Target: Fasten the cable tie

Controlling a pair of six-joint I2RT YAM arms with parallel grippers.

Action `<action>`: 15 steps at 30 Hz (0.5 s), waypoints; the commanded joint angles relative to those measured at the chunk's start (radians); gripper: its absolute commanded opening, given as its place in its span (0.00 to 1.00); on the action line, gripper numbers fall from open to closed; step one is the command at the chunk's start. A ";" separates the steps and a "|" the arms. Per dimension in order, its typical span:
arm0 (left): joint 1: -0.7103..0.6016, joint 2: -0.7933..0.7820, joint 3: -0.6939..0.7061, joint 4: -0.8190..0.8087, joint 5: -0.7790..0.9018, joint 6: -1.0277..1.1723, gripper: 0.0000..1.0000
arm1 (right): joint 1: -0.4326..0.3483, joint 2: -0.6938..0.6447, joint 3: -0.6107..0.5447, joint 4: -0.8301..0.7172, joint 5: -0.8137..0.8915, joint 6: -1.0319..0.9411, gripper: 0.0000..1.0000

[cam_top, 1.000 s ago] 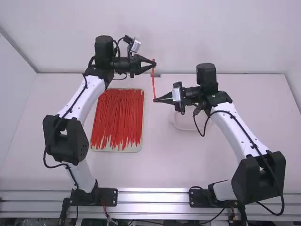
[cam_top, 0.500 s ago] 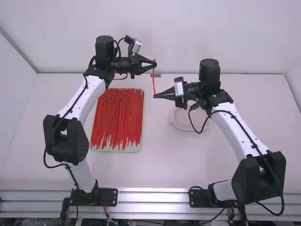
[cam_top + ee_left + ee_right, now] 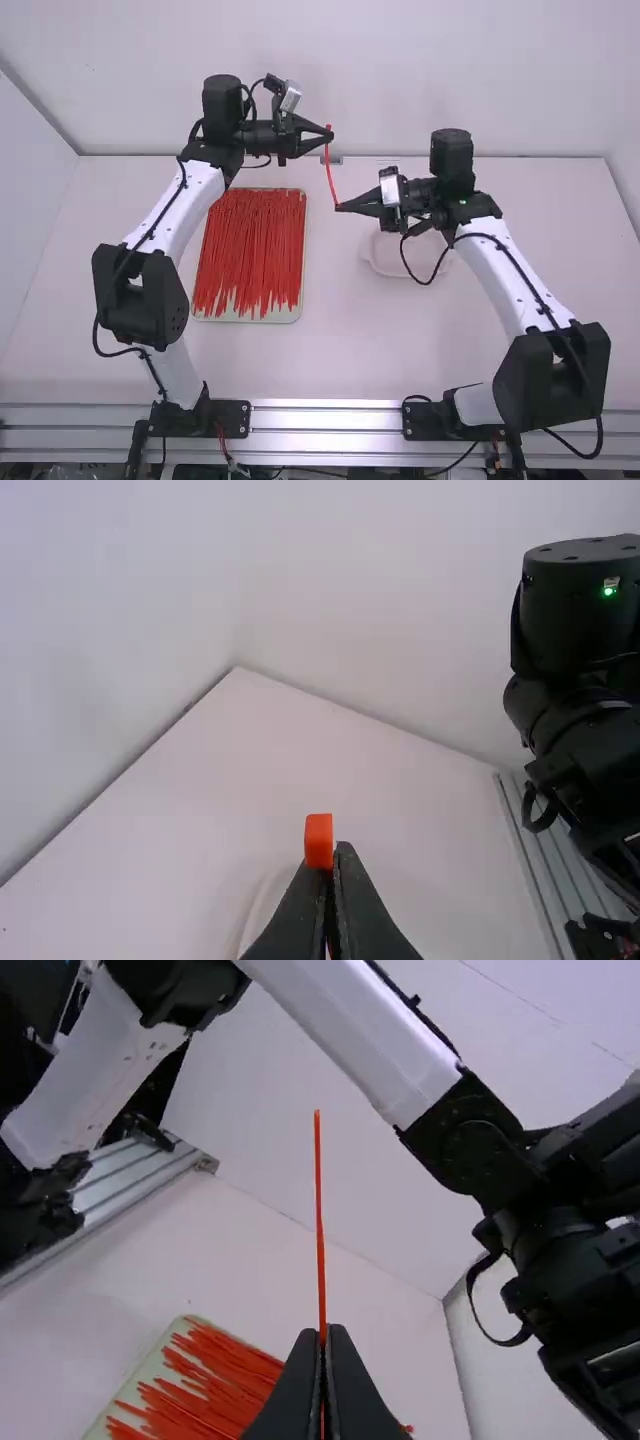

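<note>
left gripper [image 3: 325,135]: raised over the far side of the table [image 3: 120,210], past the far end of the tray; clenched tight on the head end of the cable tie, seen in the left wrist view [image 3: 328,875] with the orange-red head just above the tips.
right gripper [image 3: 340,208]: in the air, nearer the camera than the left gripper and just to its right, tips aimed leftward; pinched on the tie's lower end [image 3: 322,1345].
cable tie [image 3: 331,172]: red, off the table, held between both grippers; nearly straight, slightly slanted; head [image 3: 318,840], strap [image 3: 319,1230].
tray [image 3: 302,250]: pale, flat on the table under the left arm.
spare ties [image 3: 250,250]: red, side by side, filling the tray.
container [image 3: 380,262]: pale, on the table under the right arm, partly hidden.
</note>
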 commanded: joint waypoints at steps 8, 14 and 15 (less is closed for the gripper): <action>-0.002 -0.007 0.024 0.003 0.014 0.017 0.02 | 0.058 0.004 0.023 0.106 -0.020 0.198 0.00; -0.002 -0.007 0.024 -0.005 0.015 0.109 0.02 | 0.066 0.004 0.023 0.195 -0.014 0.483 0.00; -0.002 -0.007 0.024 -0.005 0.014 0.134 0.02 | 0.066 0.004 0.023 0.205 -0.014 0.545 0.00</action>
